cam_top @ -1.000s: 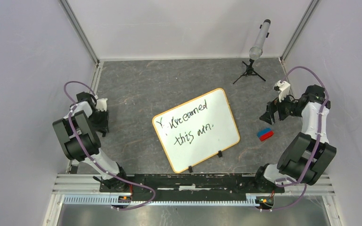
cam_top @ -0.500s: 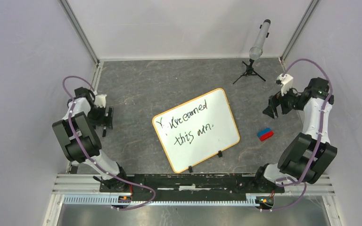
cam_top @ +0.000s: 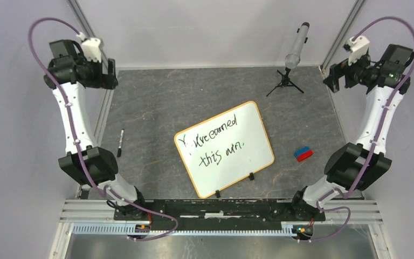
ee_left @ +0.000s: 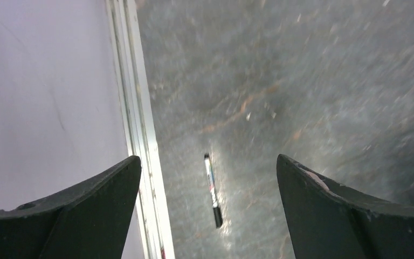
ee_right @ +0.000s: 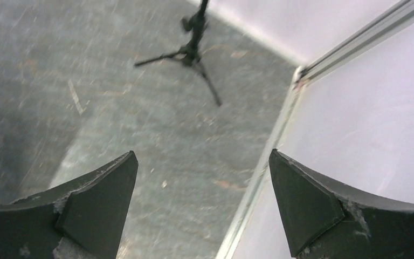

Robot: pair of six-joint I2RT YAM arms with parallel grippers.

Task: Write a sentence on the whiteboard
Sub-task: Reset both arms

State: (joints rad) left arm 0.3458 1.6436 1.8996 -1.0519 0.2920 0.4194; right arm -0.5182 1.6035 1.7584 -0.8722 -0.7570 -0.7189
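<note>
Left fingers [ee_left: 113, 183] were spread wide, holding nothing; right fingers [ee_right: 116, 175] were likewise spread and empty. The whiteboard [cam_top: 234, 167] lay flat on the tabletop [cam_top: 156, 108], between both sets of fingers and well apart from each, bearing the sentence [cam_top: 215, 143] in two slanted lines. A black marker [ee_left: 212, 190] lay below the left fingers, untouched.

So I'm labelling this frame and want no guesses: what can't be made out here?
Sentence: top view, too small to read surely.
Marker: left wrist view, blur hides its label.
Tripod: right wrist view, top cut by upper edge.
Red-and-blue block: top view, too small to identify.
</note>
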